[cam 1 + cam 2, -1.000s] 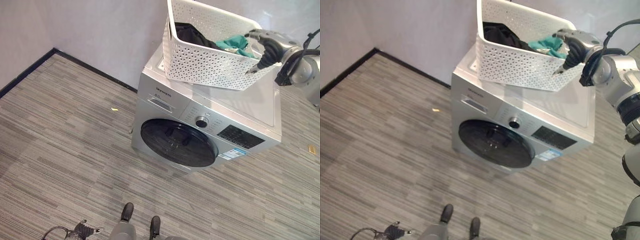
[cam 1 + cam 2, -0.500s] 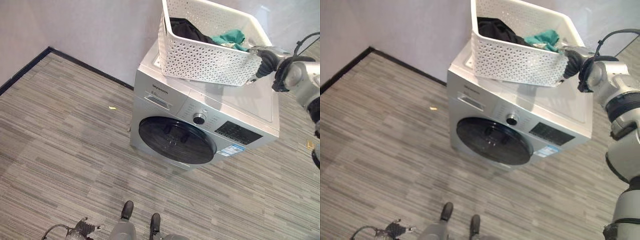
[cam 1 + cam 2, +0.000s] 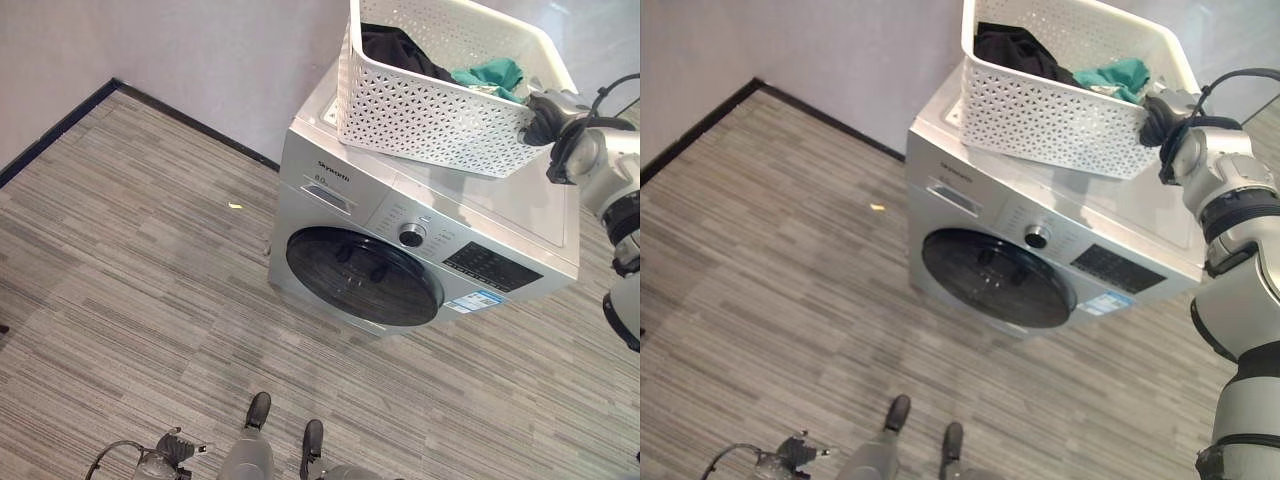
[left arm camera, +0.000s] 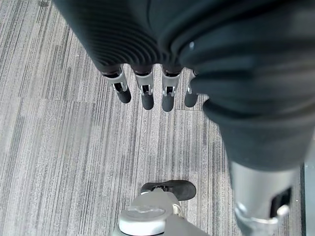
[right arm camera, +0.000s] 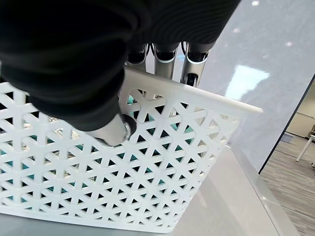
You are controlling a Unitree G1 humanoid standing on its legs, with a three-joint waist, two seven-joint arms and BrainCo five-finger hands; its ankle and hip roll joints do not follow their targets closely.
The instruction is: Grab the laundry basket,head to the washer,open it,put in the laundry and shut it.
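Atop the washer, the right hand pinches the laundry basket rim; left hand hangs relaxed.

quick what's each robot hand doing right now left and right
Left robot hand: open, fingers relaxed, holding nothing, hanging over the floor.
Right robot hand: shut on the rim of the white laundry basket, which sits on the washer.

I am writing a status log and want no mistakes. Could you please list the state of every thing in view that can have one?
washer: door shut
laundry basket: on top of the washer, tilted, holding dark and teal laundry
right hand: fingers curled over the basket's rim, thumb on its outer wall
left hand: open, holding nothing
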